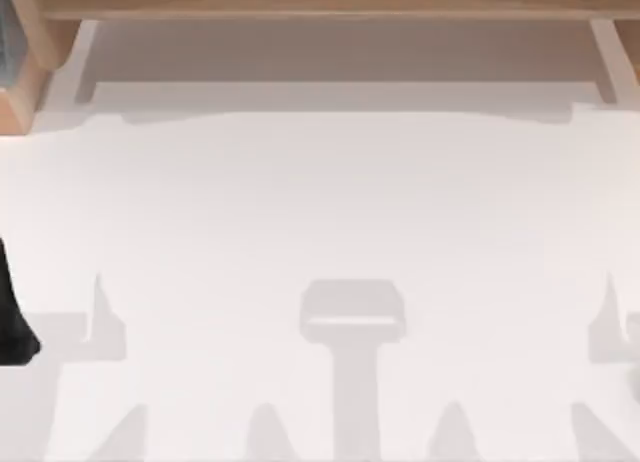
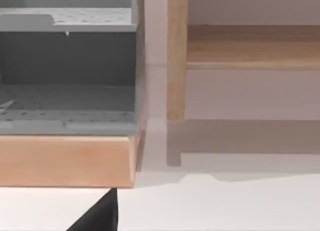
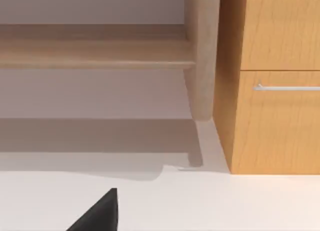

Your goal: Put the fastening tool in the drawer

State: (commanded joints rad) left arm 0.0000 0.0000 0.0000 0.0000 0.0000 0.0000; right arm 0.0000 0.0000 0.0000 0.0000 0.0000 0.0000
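Note:
The fastening tool is out of view. In the right wrist view a light wooden cabinet (image 3: 270, 36) stands on the white table, and its drawer (image 3: 280, 126) with a thin silver handle (image 3: 287, 87) is pushed in. A black part of my right gripper (image 3: 100, 215) sits low over the table, well short of the cabinet. My left gripper (image 2: 100, 216) appears as a black tip near a wooden base. At the far left edge of the top view is my left arm (image 1: 12, 317).
A wooden shelf on legs (image 1: 320, 0) runs along the back of the table (image 1: 320, 212). At the back left stands a grey pegboard rack (image 2: 67, 98) on a wooden base (image 2: 65, 161). A shelf leg (image 3: 200, 56) stands next to the cabinet.

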